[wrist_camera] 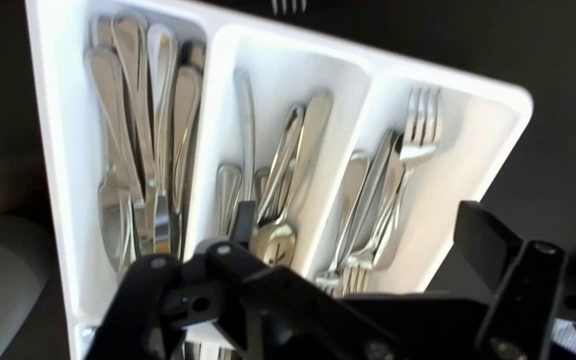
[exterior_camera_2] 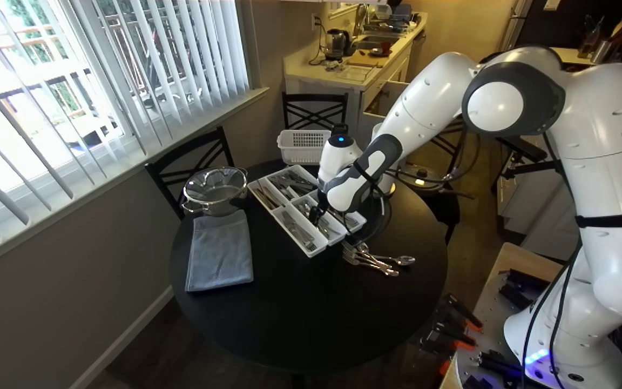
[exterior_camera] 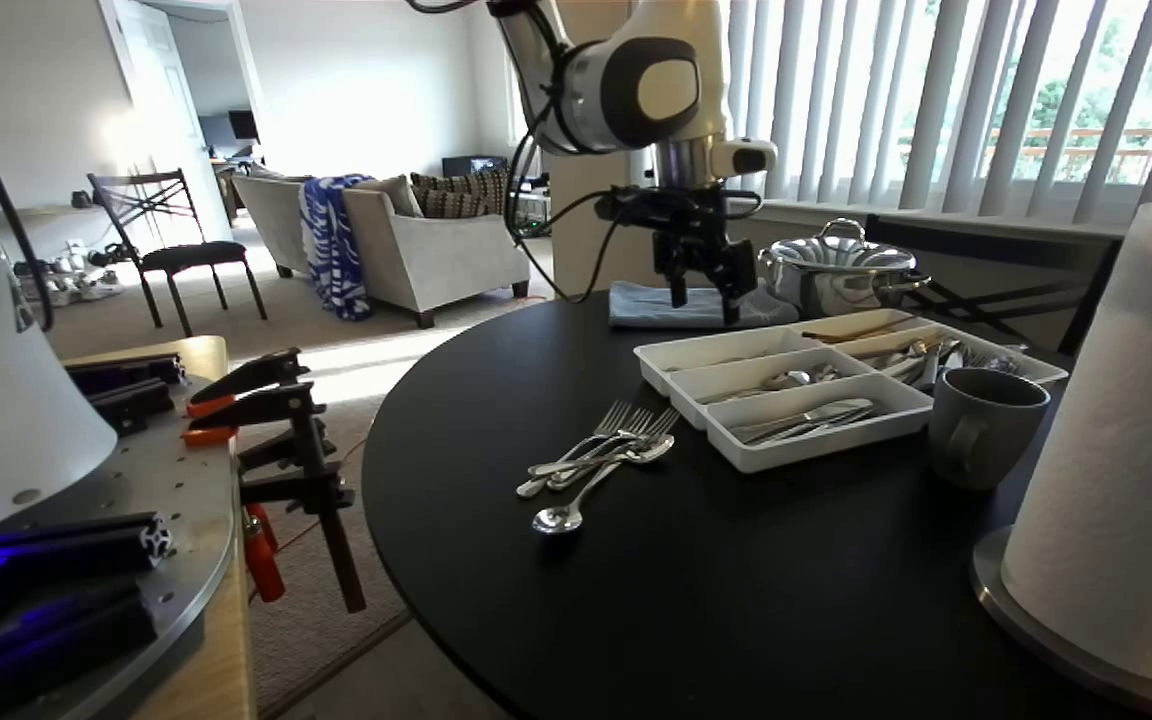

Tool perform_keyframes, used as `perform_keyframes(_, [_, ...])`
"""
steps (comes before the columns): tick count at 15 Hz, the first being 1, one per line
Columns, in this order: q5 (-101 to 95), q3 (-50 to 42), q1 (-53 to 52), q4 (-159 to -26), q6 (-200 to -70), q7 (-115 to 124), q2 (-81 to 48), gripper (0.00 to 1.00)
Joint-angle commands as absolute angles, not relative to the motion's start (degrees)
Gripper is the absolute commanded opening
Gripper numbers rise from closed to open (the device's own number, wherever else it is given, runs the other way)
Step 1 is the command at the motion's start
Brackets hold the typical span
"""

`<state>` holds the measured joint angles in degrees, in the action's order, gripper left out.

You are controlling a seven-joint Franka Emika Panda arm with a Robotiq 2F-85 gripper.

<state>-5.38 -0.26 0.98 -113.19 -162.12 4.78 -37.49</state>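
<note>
Wide apart and with nothing between them, the fingers of my open gripper (wrist_camera: 359, 222) hang over a white cutlery tray (wrist_camera: 375, 62). Beneath the gap, in the wrist view, lies the compartment with several forks (wrist_camera: 420, 137). The neighbouring compartment holds spoons (wrist_camera: 275, 245), partly hidden by one finger, and the one beyond it holds knives (wrist_camera: 135, 100). In an exterior view the gripper (exterior_camera: 704, 300) appears above the tray (exterior_camera: 786, 460), near a folded blue-grey cloth (exterior_camera: 666, 310). A loose pile of forks and spoons (exterior_camera: 601, 455) rests on the black round table (exterior_camera: 736, 600) beside the tray.
Close to the tray stand a grey mug (exterior_camera: 986, 425) and a paper towel roll (exterior_camera: 1126, 450). A metal pot with a glass lid (exterior_camera_2: 216, 194) sits behind the folded cloth. Behind the tray is a white basket (exterior_camera_2: 304, 147). Black chairs surround the table.
</note>
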Motion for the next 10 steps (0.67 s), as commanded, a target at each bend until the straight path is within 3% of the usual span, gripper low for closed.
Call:
perform_keyframes(1, [-2.67, 2.43, 2.66, -123.55, -163.61, 0.64, -33.79, 1.0])
perform_keyframes(10, [-7.76, -1.47, -1.44, -127.05, -166.39, -2.15, -36.06, 1.0])
